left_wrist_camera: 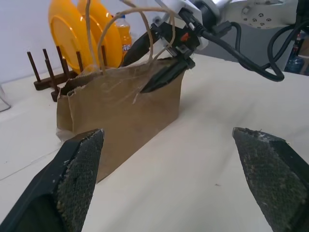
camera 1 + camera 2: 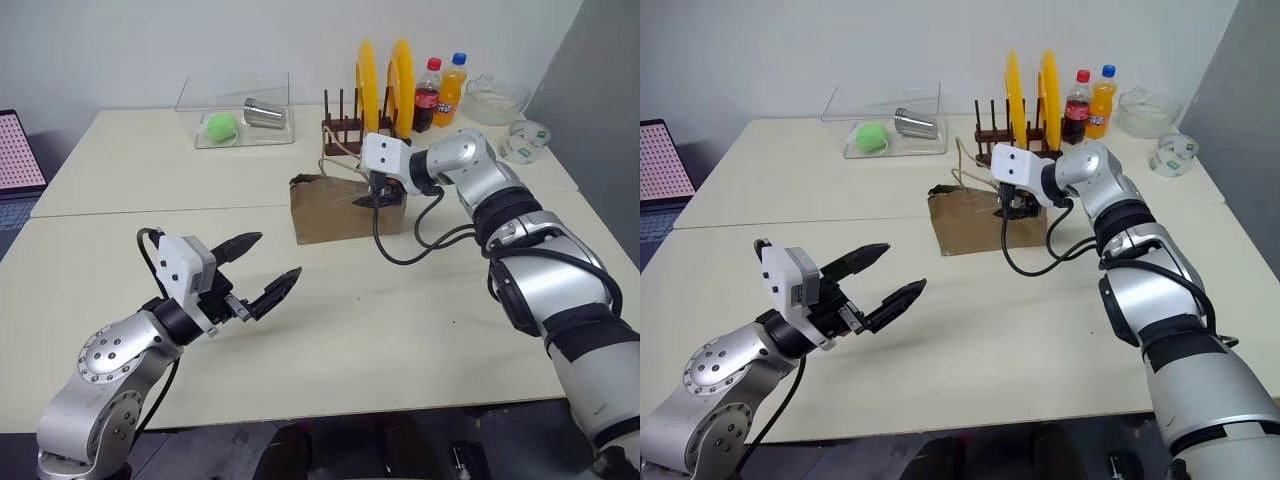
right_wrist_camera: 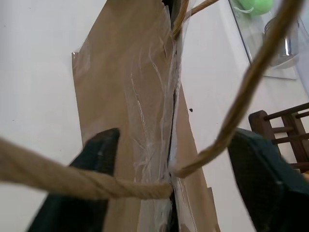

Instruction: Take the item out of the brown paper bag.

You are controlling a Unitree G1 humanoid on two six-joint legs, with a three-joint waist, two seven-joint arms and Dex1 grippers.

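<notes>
- The right tool (image 2: 378, 196) sits at the top edge of the brown paper bag (image 2: 340, 215), angled down at the mouth, fingers spread wide with one on each side of the rim and the cord handles (image 3: 231, 121) looping across them. Nothing's gripped.
- The item isn't visible; presumably it's down inside the bag, below that tool.
- The bag's long axis runs across the bench (image 2: 400, 330), just in front of the plate rack (image 2: 345, 130).
- The left tool (image 2: 262, 270) hangs wide open and empty, well apart from the bag, pointing at its near face.
- So the right arm is much nearer.
- The pale bench has lots of bare room in front; bottles (image 2: 438, 92) and a clear tray (image 2: 235, 110) stand behind.
</notes>
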